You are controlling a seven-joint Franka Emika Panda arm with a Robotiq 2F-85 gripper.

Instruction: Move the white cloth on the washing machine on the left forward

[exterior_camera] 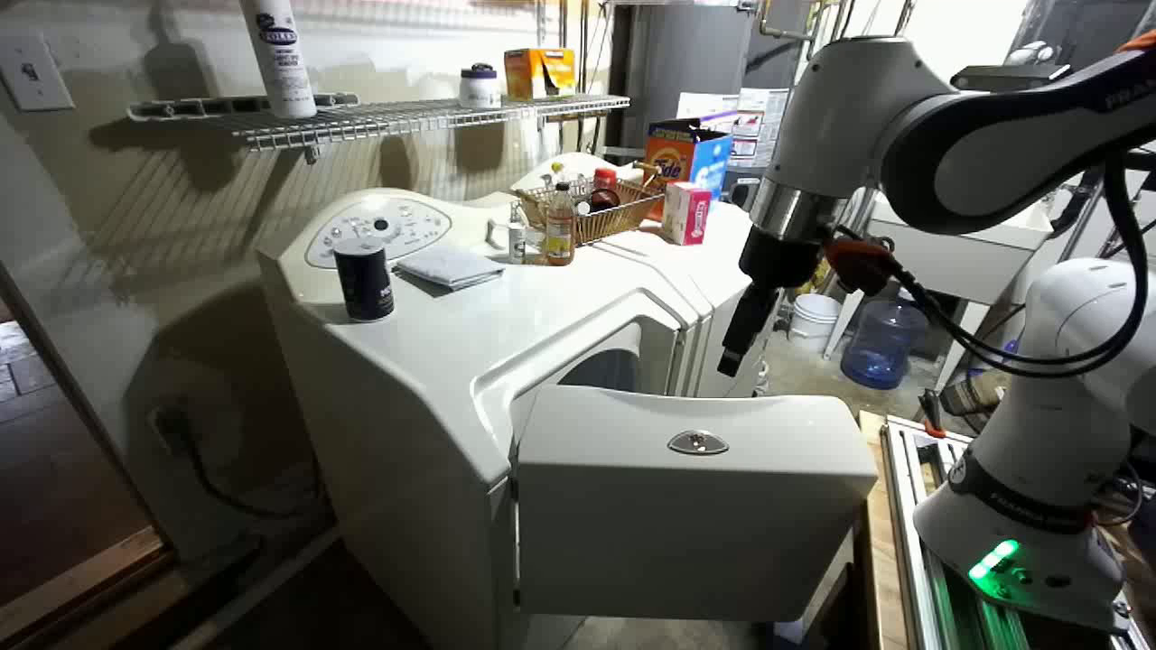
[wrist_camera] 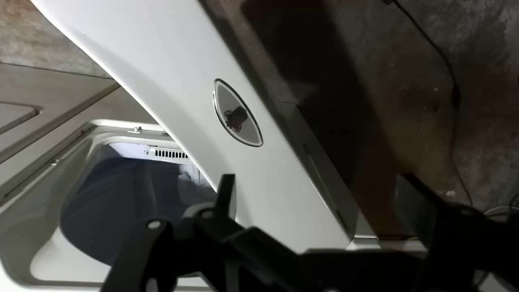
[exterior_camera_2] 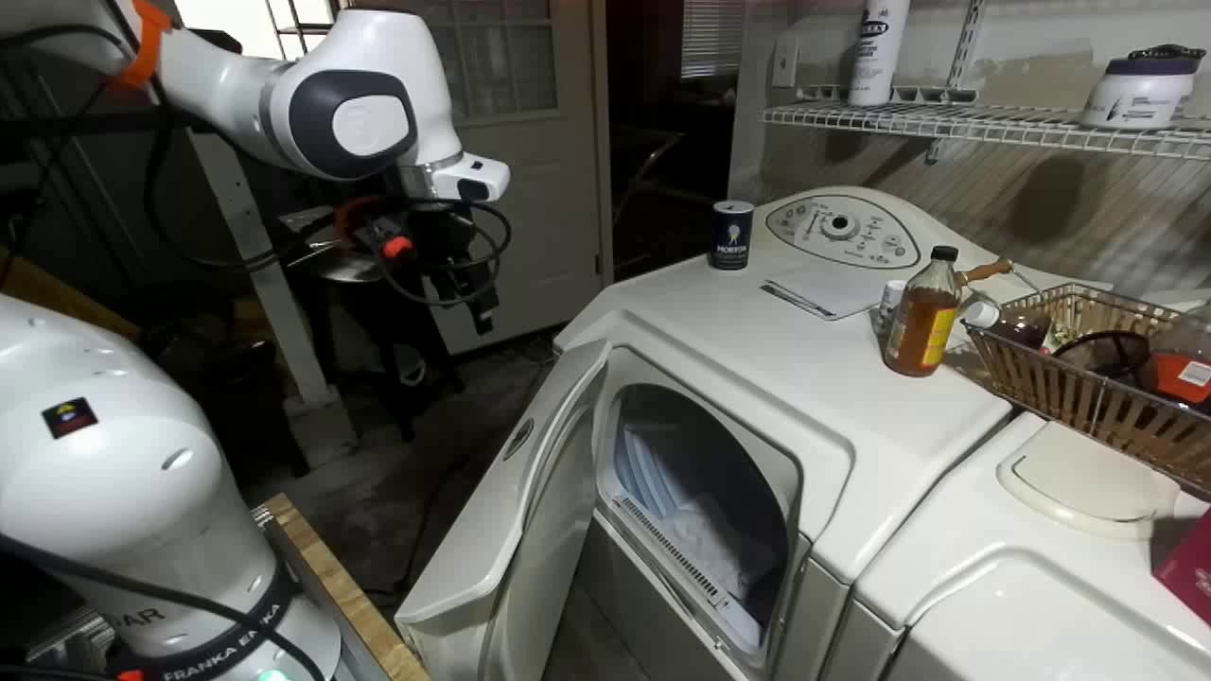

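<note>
The white cloth (exterior_camera: 449,268) lies flat on the washing machine (exterior_camera: 524,316), near its control panel (exterior_camera: 379,230); jaws, wide and empty, hang above its open door (exterior_camera: 686,533); the approach seems in hand; next likely means crossing the machine to the cloth.

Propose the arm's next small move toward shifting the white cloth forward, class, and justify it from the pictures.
I'd probably carry the gripper up and across toward the white cloth on the washing machine. It stands open and holds nothing, and the wrist view shows the open door, not the cloth, which lies near the control panel.
</note>
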